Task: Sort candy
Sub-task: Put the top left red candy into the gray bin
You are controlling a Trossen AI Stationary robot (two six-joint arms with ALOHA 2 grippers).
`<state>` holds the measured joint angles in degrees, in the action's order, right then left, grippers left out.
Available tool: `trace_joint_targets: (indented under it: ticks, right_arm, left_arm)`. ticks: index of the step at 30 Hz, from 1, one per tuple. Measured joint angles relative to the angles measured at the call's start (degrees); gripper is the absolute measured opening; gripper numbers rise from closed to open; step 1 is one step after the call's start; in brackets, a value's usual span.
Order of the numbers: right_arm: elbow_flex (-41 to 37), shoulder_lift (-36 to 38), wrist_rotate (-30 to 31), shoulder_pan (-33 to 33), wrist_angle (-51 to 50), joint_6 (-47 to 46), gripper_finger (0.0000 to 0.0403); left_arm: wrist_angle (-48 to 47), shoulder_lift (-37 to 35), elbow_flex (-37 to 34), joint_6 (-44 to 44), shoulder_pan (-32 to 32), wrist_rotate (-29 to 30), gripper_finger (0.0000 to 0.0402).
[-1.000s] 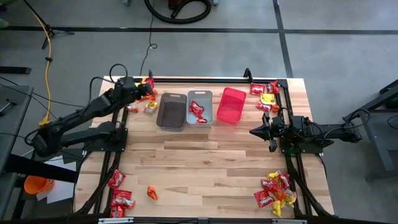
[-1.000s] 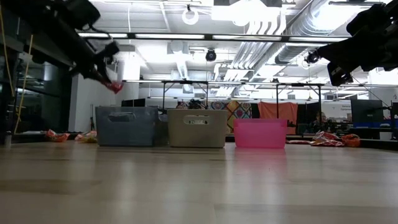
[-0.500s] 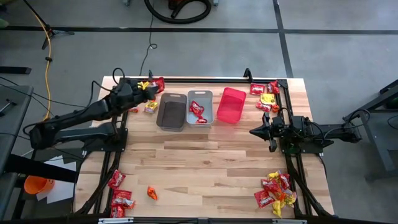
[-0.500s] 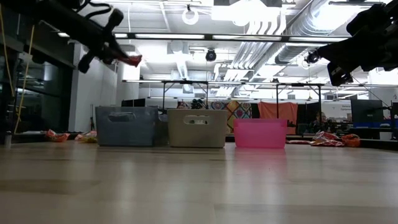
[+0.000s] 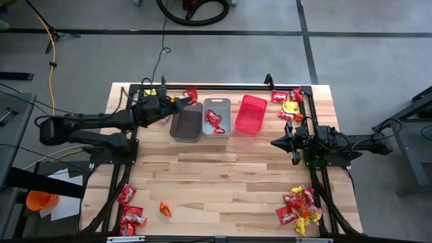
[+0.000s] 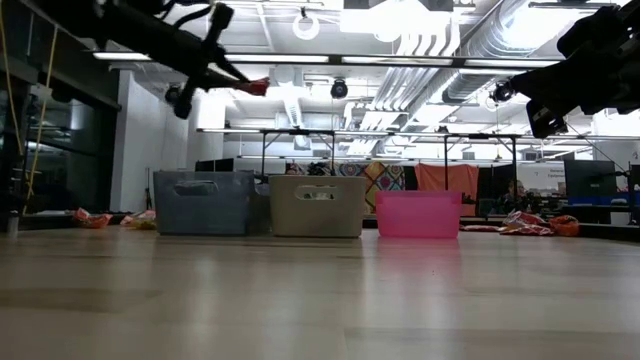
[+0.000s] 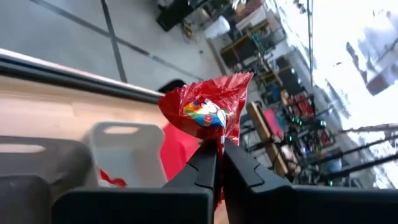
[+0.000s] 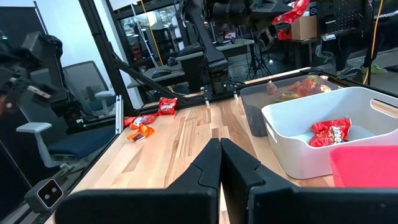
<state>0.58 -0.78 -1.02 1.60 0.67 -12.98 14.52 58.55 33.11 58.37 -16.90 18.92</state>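
High view: the wooden table [image 5: 223, 175] fills the middle of the floor, with three bins in a row toward its far edge. The brown bin [image 5: 185, 125] is leftmost, the grey bin [image 5: 226, 108] sits just beside it, and the pink bin [image 5: 250, 113] is on the right. The left arm reaches in from the left, and the left gripper [image 5: 179, 100] hangs above the far left corner of the brown bin, its fingers clamped on a red candy [image 5: 191, 94] that is held in the air. In the left wrist view the same red wrapper sticks up from between the two pinched fingertips [image 7: 211, 155]. The right gripper [image 5: 278, 143] waits off the table surface near the right edge, its fingers pressed together and holding nothing.

Loose candy lies in heaps at the table's corners: a pile at the near right [image 5: 298, 208], a group at the far right [image 5: 289, 102], some red packs at the near left [image 5: 128, 210], and a few at the far left [image 5: 162, 115] by the brown bin. A red pack [image 5: 214, 120] lies in the grey bin. One small orange sweet [image 5: 164, 209] lies alone near the front edge.
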Motion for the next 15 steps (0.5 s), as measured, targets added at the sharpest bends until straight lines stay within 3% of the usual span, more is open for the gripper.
trace_joint_targets:
  ticks: [6, 15]
  right_arm:
    - [0.0, -0.02, -0.01, -0.01, 0.01, 0.0, 0.0]
    - [0.0, -0.02, -0.01, 0.01, 0.01, -0.01, 0.0]
  left_arm:
    - [-0.02, 11.11, 10.61, -5.84, 4.16, -0.74, 0.0]
    - [-14.57, 28.7, 28.6, -25.24, 4.77, -12.25, 0.0001]
